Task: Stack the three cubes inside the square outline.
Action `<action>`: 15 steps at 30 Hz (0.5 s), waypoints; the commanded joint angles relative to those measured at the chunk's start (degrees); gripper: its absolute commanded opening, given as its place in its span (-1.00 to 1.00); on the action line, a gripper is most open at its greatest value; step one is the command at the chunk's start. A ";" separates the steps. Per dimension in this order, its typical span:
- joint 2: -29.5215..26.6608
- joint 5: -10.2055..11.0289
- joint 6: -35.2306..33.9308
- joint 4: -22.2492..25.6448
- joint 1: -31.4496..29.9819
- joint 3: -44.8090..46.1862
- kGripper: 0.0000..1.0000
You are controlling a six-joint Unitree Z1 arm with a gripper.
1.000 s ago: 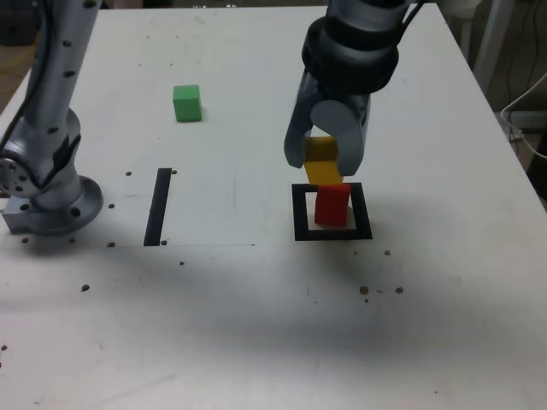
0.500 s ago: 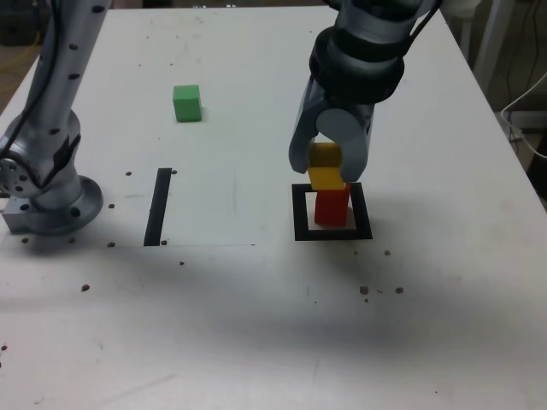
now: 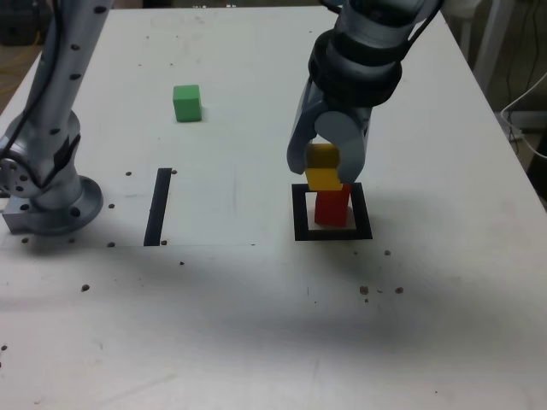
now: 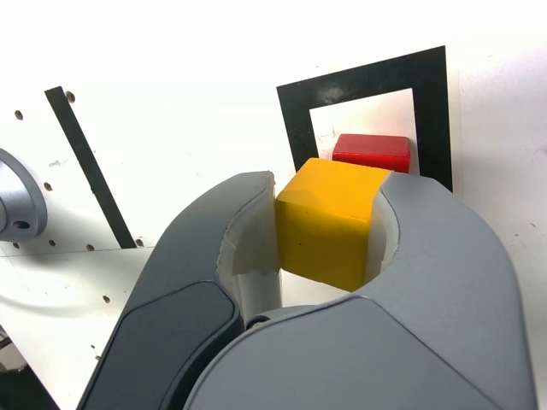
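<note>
Exterior view shows the gripper (image 3: 325, 167) pointing down, clamping the yellow cube (image 3: 323, 167) over the red cube (image 3: 332, 206).

Silver-grey metal arm (image 3: 55, 94) here, dotted with small dark screws, rising from a round flanged base (image 3: 60, 209). A black ribbed collar rings the wrist, and the gripper (image 3: 324, 167) shows curved grey outer shells with white inner pads (image 4: 248, 243).

The yellow cube (image 4: 329, 224) looks like smooth, matt plastic, and so does the red cube (image 4: 372, 152). The gripper (image 4: 329, 248) has smooth grey plastic shells with white pads (image 4: 248, 248) inside. The arm's base (image 3: 53, 201) is dull silver metal. The table (image 3: 256, 325) is matt white, with small dark specks.
</note>
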 commanded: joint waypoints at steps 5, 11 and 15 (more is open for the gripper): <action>0.77 -0.56 -0.07 0.67 0.09 -0.20 -0.22; 1.04 -0.93 -0.36 0.56 0.09 -0.08 -0.21; 1.03 -0.78 -0.84 0.52 0.11 0.17 -0.13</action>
